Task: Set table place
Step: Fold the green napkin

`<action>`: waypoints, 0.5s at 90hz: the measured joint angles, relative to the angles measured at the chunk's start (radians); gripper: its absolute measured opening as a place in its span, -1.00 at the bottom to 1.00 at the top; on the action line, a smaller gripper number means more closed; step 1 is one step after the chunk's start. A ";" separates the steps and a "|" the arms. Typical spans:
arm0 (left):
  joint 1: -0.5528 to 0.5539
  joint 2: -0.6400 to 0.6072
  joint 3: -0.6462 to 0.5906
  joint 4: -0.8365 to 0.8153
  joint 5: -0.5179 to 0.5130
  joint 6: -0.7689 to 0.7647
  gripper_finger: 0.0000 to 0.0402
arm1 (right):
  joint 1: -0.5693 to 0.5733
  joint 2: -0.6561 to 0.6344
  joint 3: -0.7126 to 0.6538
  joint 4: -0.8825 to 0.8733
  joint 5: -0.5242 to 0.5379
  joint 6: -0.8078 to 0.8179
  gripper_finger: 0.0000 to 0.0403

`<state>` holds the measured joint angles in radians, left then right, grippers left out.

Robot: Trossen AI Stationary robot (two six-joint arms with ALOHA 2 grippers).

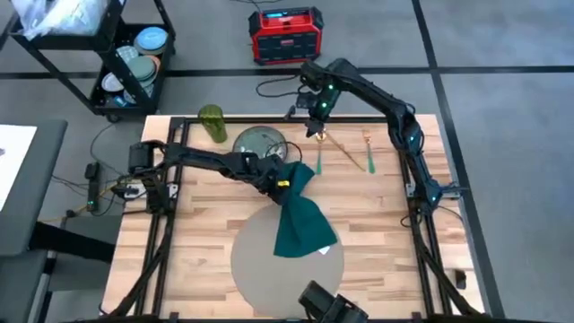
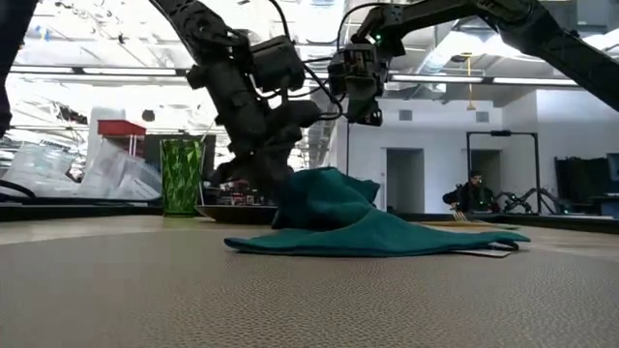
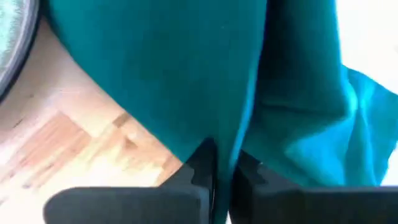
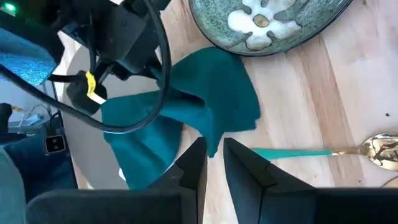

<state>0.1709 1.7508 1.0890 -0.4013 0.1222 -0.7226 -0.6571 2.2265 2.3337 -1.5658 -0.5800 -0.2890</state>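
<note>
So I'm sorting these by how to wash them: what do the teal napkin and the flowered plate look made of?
The teal napkin looks like soft woven cloth: matte, and it drapes in folds where the left claw pinches it. The flowered plate looks like glazed ceramic: a speckled grey-green surface with a slight sheen and a painted white flower, though stoneware or melamine can't be ruled out.

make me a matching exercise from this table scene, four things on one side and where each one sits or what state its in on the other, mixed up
Things:
1. teal napkin
2. green floral plate
3. green glass
4. gold spoon with green handle

Places or states:
A. standing upright near the table's far edge
B. pinched by the left gripper, trailing onto the placemat
C. lying flat on bare wood below the right gripper
D. on the wood between the glass and the napkin

Pairs: 1-B, 2-D, 3-A, 4-C
</note>
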 joint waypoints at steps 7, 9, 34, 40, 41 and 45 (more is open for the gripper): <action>-0.006 -0.032 0.020 -0.049 -0.013 0.000 -1.00 | 0.000 0.000 0.000 -0.002 0.000 0.000 -0.78; -0.010 -0.041 0.023 -0.063 -0.023 0.000 -1.00 | 0.001 0.000 0.000 -0.003 0.000 0.000 -0.78; -0.096 -0.127 0.030 -0.188 -0.055 -0.112 -1.00 | 0.018 -0.001 0.000 -0.005 0.000 0.006 -0.78; -0.132 -0.130 0.030 -0.236 -0.067 -0.135 -1.00 | 0.024 -0.013 0.000 -0.005 0.000 0.021 -0.78; -0.139 -0.131 0.030 -0.245 -0.070 -0.141 -1.00 | 0.024 -0.016 0.000 -0.005 0.000 0.022 -0.78; -0.163 -0.131 0.030 -0.276 -0.076 -0.167 -1.00 | 0.029 -0.032 0.000 -0.005 0.000 0.022 -0.78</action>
<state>0.0077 1.6199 1.1187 -0.6775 0.0467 -0.8892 -0.6279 2.1947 2.3337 -1.5710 -0.5797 -0.2665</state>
